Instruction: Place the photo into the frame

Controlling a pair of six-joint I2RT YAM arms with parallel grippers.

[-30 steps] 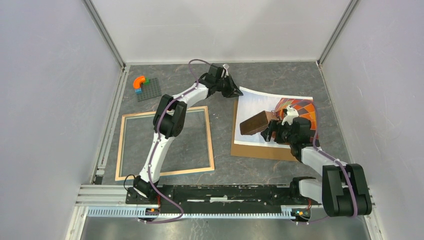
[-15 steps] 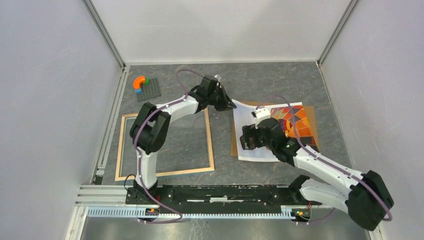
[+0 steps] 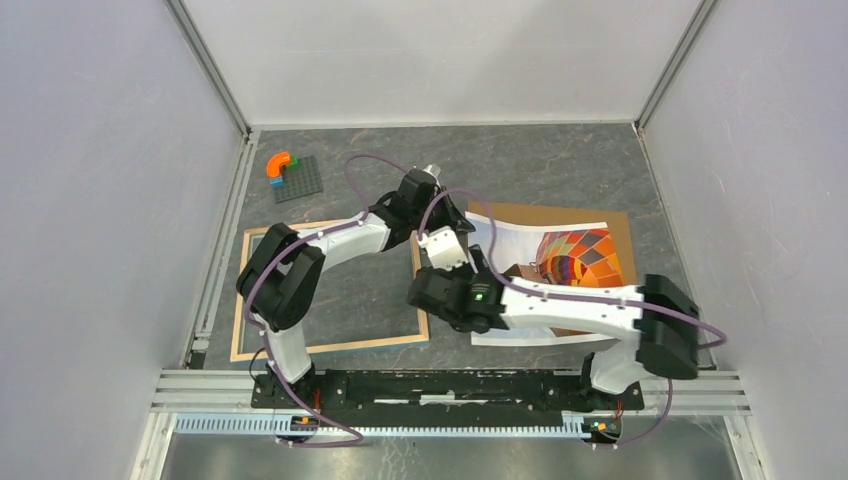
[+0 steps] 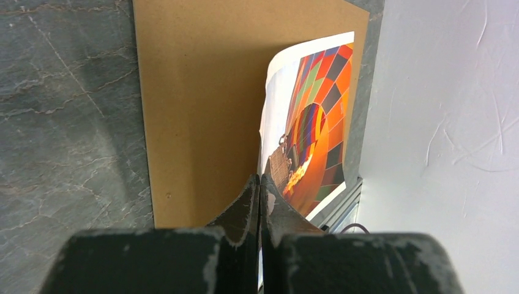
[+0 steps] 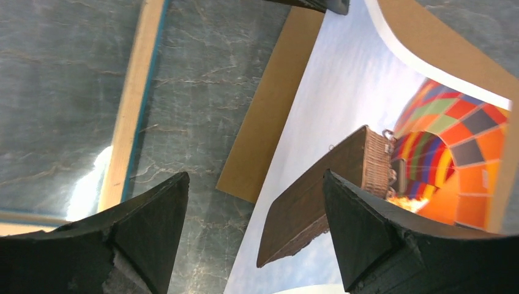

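The photo [image 3: 580,262], a hot-air balloon print, lies curled over the brown backing board [image 3: 560,212] right of centre. My left gripper [image 3: 455,218] is shut on the photo's far left edge and lifts it; in the left wrist view the jaws [image 4: 261,179] pinch the print [image 4: 312,122] above the board [image 4: 202,110]. My right gripper [image 3: 425,293] is open and empty, hovering between the frame's right rail and the photo's left edge. The right wrist view shows the gripper [image 5: 256,174], the photo [image 5: 343,104] and the frame [image 5: 131,104]. The frame [image 3: 350,345] lies flat at left, wood side up.
A small dark baseplate with orange and blue toy pieces [image 3: 290,175] sits at the far left. Grey walls close in both sides and the back. A metal rail [image 3: 440,385] with the arm bases runs along the near edge.
My right gripper has swung left from over the photo to the frame's right rail. My left gripper has drawn the photo's edge nearer, uncovering the board's far edge.
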